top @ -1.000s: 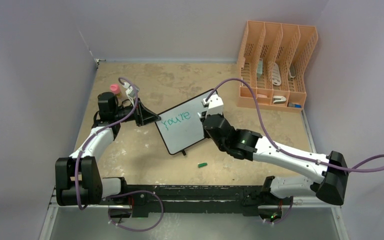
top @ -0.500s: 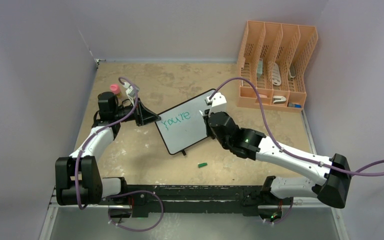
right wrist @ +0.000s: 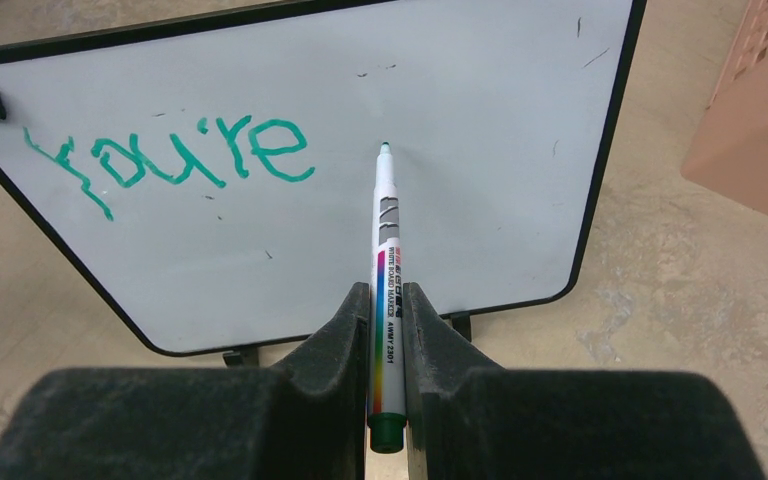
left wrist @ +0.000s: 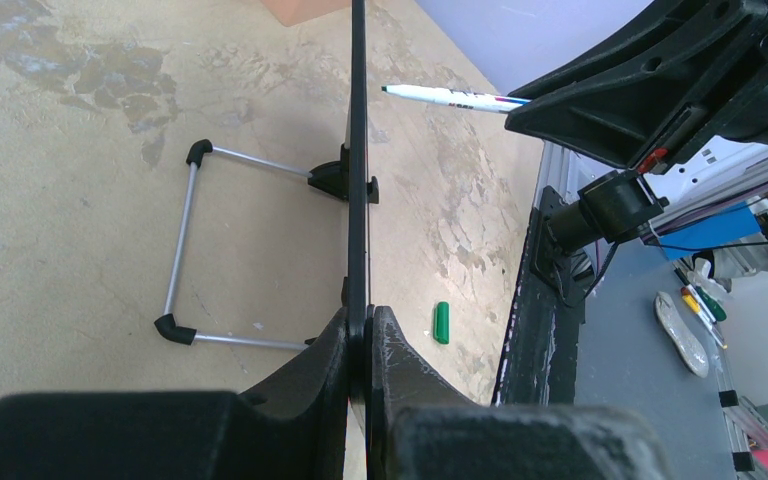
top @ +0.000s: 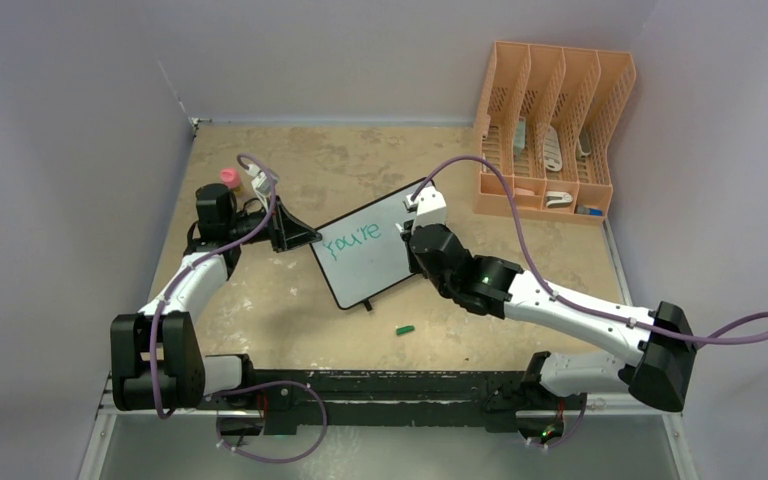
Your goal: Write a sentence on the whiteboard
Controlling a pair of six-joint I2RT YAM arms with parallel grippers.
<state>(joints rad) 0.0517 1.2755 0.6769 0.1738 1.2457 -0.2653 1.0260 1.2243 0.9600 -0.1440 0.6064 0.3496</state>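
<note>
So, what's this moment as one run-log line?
left hand: shut on whiteboard edge | right hand: shut on marker | marker tip: just off the board | sentence: one word, "you're"

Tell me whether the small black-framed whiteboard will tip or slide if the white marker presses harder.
Probably neither: the left gripper clamps the edge of the small black-framed whiteboard, bracing it. Released, it might tip easily, standing thin on a slim wire stand. It looks stiff and light.

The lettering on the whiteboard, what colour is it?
The lettering is teal green, seen best in the right wrist view.
</note>
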